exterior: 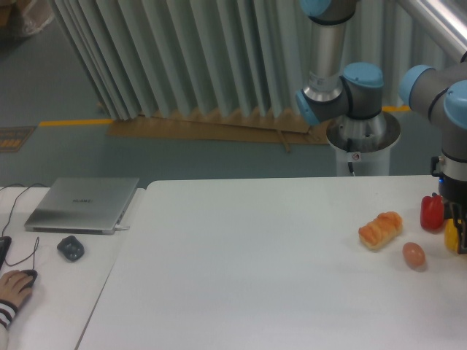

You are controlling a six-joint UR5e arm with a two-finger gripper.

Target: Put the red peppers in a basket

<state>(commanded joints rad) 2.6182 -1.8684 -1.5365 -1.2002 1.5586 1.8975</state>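
The red pepper (432, 212) stands upright near the table's right edge, small and glossy. My gripper (458, 219) hangs just to its right, dark and partly cut off by the frame edge, so I cannot make out how its jaws stand. It seems close beside the pepper, and contact is unclear. No basket is in view.
A yellow pepper (452, 238) sits just below the gripper, partly hidden by it. A bread roll (380, 229) and a brownish egg (414, 254) lie left of the red pepper. On the left desk are a laptop (82, 204), a mouse (71, 249) and a person's hand (13, 288).
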